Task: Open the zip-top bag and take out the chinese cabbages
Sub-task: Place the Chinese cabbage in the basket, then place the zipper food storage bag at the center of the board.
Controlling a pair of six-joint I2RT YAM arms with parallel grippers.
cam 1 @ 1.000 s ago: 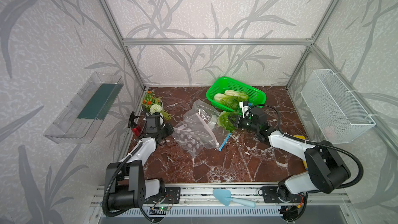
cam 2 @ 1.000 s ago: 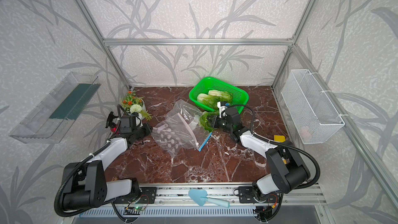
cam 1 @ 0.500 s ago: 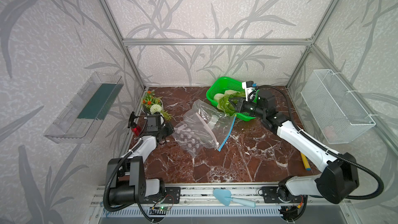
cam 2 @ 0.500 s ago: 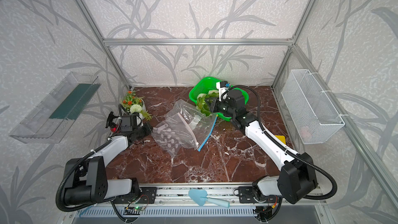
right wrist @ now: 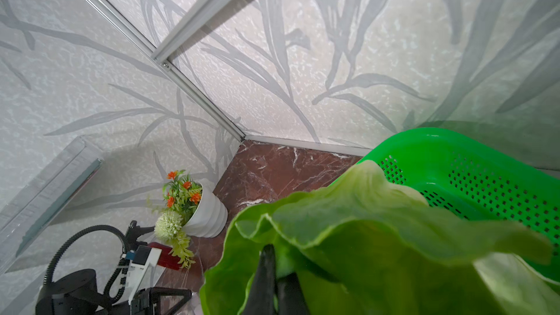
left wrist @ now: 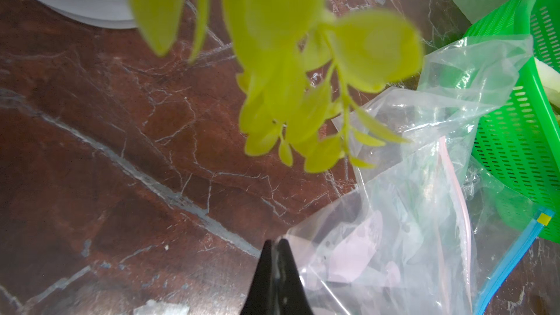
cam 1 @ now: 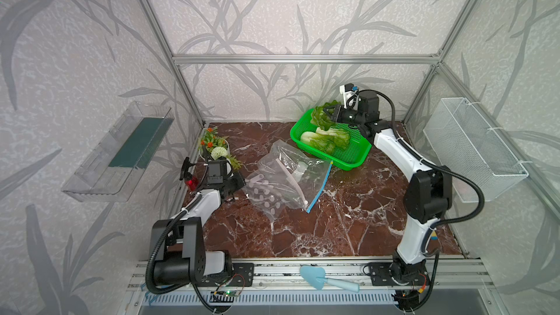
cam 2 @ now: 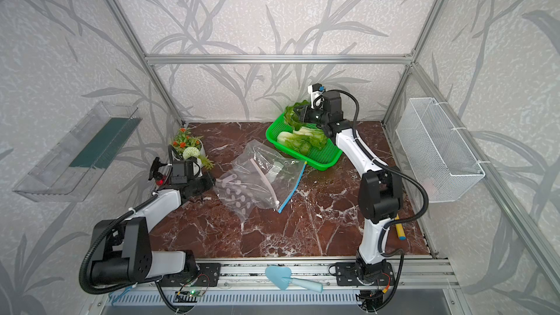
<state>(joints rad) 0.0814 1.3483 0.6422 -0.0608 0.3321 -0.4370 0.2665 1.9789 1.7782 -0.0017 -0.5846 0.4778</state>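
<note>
The clear zip-top bag (cam 1: 288, 183) (cam 2: 260, 180) (left wrist: 409, 237) lies crumpled mid-table, its blue zip strip (cam 1: 319, 187) toward the basket. My left gripper (cam 1: 239, 184) (cam 2: 212, 181) (left wrist: 275, 242) rests low on the table, shut on the bag's left corner. My right gripper (cam 1: 328, 115) (cam 2: 298, 113) (right wrist: 274, 256) is raised, shut on the leaves of one chinese cabbage (cam 1: 319, 118) (cam 2: 290, 116) (right wrist: 378, 253). That cabbage hangs above the back of the green basket (cam 1: 354, 159) (cam 2: 327, 162) (right wrist: 454, 159). Two more cabbages (cam 1: 312, 138) (cam 1: 338, 137) lie inside the basket.
A white pot of flowers (cam 1: 213, 146) stands just behind the left gripper, its leaves (left wrist: 288, 86) hanging over it. A wire basket (cam 1: 472, 150) hangs on the right wall, a clear shelf (cam 1: 121, 153) on the left. A blue trowel (cam 1: 318, 277) lies on the front rail.
The right gripper has carried the cabbage from the bag's mouth up and back, to above the green basket. The left gripper has stayed put on the bag.
</note>
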